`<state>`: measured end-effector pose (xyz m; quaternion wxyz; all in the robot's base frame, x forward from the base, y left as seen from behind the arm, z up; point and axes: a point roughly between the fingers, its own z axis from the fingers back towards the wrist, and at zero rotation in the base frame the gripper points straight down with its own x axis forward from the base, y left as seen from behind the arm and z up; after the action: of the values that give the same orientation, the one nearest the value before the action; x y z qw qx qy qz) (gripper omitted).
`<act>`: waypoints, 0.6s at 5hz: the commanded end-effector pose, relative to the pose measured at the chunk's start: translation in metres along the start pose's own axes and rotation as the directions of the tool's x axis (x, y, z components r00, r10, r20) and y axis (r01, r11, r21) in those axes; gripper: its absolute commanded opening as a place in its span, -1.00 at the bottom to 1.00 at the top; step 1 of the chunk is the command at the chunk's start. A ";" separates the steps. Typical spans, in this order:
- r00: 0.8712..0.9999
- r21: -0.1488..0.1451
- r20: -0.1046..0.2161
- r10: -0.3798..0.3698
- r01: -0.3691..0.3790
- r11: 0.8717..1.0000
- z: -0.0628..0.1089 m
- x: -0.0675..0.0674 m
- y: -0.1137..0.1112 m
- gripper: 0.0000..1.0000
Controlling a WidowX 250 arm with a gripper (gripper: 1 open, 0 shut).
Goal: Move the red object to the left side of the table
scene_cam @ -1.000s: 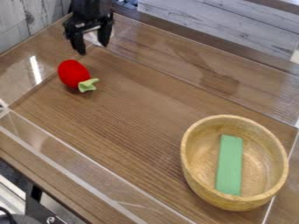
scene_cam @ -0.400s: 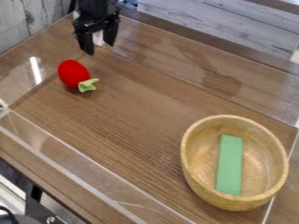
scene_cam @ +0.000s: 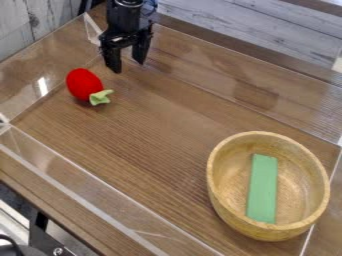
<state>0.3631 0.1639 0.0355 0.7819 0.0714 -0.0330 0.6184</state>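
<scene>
Camera view, near to far. Near right corner of the table [scene_cam: 147,130]: round wooden bowl [scene_cam: 227,190] holding a flat green block [scene_cam: 263,188], which lies lengthwise inside, flat on the bottom. A low clear acrylic wall [scene_cam: 80,195] runs along the near edge. The tabletop is brown wood grain with glare patches toward the far side.

The red object [scene_cam: 86,84] sits near the left edge, toward the far left corner: small, rounded, red, with a green leafy stem end pointing toward the table's middle. It rests on the wood, apart from everything else.

Beyond it, near the far edge, the gripper [scene_cam: 127,60] points down, black fingers spread, nothing between them. It is near the red object but not touching it. Pale planks lie behind the table.
</scene>
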 end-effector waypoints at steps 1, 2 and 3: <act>0.999 -0.027 0.032 0.013 -0.012 1.000 0.011 0.011 -0.002 1.00; 0.999 -0.021 0.037 0.000 0.000 1.000 0.014 0.018 -0.006 1.00; 0.999 -0.015 0.042 -0.015 0.015 1.000 0.018 0.021 -0.007 1.00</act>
<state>0.3675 0.1728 0.0351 0.7899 0.0844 -0.0234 0.6070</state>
